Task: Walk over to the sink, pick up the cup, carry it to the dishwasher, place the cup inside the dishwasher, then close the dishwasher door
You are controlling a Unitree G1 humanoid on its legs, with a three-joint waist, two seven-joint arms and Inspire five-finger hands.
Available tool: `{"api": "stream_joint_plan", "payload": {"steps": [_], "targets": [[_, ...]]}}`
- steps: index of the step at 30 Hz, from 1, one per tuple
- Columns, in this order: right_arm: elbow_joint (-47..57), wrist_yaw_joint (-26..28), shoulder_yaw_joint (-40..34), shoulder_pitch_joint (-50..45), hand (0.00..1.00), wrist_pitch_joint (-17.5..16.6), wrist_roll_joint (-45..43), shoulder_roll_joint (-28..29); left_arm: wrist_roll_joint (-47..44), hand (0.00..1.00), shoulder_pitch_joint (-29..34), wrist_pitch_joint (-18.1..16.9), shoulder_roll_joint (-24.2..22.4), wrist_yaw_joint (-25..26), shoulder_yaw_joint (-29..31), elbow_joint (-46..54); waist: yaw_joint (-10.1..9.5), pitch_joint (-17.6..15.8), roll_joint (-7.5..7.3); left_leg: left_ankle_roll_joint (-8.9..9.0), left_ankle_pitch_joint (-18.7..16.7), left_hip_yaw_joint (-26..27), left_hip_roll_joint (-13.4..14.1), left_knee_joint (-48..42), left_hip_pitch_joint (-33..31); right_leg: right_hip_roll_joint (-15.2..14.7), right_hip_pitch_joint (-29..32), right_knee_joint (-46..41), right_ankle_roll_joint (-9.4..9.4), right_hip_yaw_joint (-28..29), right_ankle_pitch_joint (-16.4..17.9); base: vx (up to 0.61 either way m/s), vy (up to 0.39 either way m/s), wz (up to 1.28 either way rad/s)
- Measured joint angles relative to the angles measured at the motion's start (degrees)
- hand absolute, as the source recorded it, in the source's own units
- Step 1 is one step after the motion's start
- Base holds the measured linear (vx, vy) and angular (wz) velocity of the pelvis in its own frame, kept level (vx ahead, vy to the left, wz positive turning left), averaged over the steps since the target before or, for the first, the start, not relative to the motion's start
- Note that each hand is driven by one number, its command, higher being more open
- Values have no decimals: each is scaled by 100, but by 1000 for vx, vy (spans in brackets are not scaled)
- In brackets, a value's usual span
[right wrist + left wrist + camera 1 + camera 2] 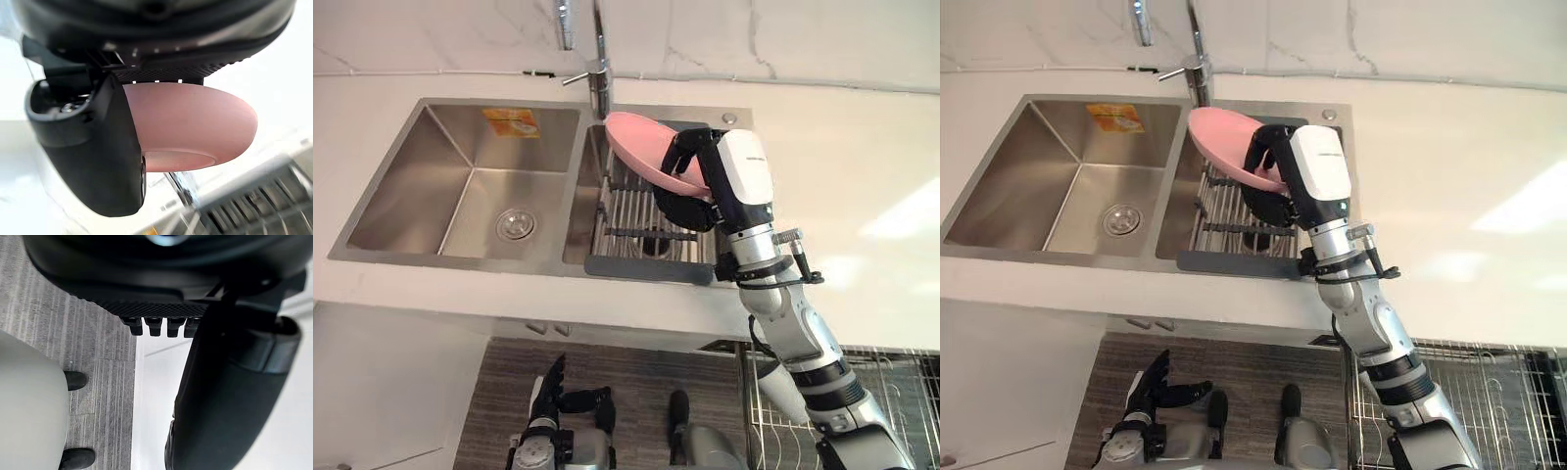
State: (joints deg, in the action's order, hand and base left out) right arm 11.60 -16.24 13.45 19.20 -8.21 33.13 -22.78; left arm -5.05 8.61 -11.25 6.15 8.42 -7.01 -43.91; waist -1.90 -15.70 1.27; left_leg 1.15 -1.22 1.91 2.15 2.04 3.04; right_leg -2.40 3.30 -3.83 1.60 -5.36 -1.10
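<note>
The right robot hand [690, 201] grips the pink shallow bowl-like cup [641, 147], lifted above the wire drying rack [636, 211] in the far stainless steel sink [460, 186]. The pickup looks done. Carrying, loading into the near-right wire dishwasher basket [901, 367] and closing the door remain. The left robot hand [551, 401] hangs low, fingers relaxed.

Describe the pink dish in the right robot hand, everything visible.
The pink bowl is shallow, round, smooth and matte, plastic-looking, with a flat foot ring underneath. It is held steeply tilted above the wire rack in the right basin of the sink, just in front of the faucet. The right robot hand alone touches it, thumb and fingers clamped over its rim.
</note>
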Motion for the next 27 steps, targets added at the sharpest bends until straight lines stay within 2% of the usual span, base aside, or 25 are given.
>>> {"api": "stream_joint_plan", "payload": {"steps": [4,7,11,18,20,24,26,27], "targets": [[533,25,-211,-542,0,-150,-194,62,62,100,-23,26,42,1,-3,-152,120,113,-98,2,-24,100,26,11,95,41,-58,67,-12,102,-43,-7,-8,-14],[787,48,-327,-858,0,-217,-264,74,68,100,-48,55,43,0,-9,-197,133,138,-141,2,-24,241,35,12,152,67,-77,117,-15,232,-111,-15,0,-22],[889,69,-461,-1300,0,-238,-269,208,74,100,-87,79,34,7,-24,-397,200,268,-141,7,-84,379,53,14,255,109,-174,261,-12,388,-205,-28,7,-21],[1215,88,-477,-1830,0,-271,-263,211,80,100,-121,74,35,8,-39,-565,319,288,-139,18,-144,725,78,2,442,179,-222,297,-9,731,-298,-29,10,-28],[1228,88,-477,-1880,0,-285,-257,240,80,100,-123,72,36,15,-44,-578,343,289,-141,21,-190,947,83,-30,487,217,-186,284,-1,932,-335,-35,27,-57],[1229,84,-473,-1924,0,-306,-216,330,144,100,-121,9,51,36,-59,-607,393,284,-158,-4,-383,1697,70,-258,420,340,152,203,64,1680,-531,-36,52,-96],[1229,77,-494,-2000,0,-305,-201,330,192,100,-122,-8,91,34,-84,-648,501,267,-186,-26,-503,1932,69,-470,363,357,294,45,77,1799,-536,-44,53,-77],[1229,77,-557,-2042,0,-302,-197,332,192,100,-130,-17,153,37,-83,-633,516,250,-268,-57,-524,2128,81,-665,282,337,444,-82,87,1764,-494,-79,20,-59]]}}
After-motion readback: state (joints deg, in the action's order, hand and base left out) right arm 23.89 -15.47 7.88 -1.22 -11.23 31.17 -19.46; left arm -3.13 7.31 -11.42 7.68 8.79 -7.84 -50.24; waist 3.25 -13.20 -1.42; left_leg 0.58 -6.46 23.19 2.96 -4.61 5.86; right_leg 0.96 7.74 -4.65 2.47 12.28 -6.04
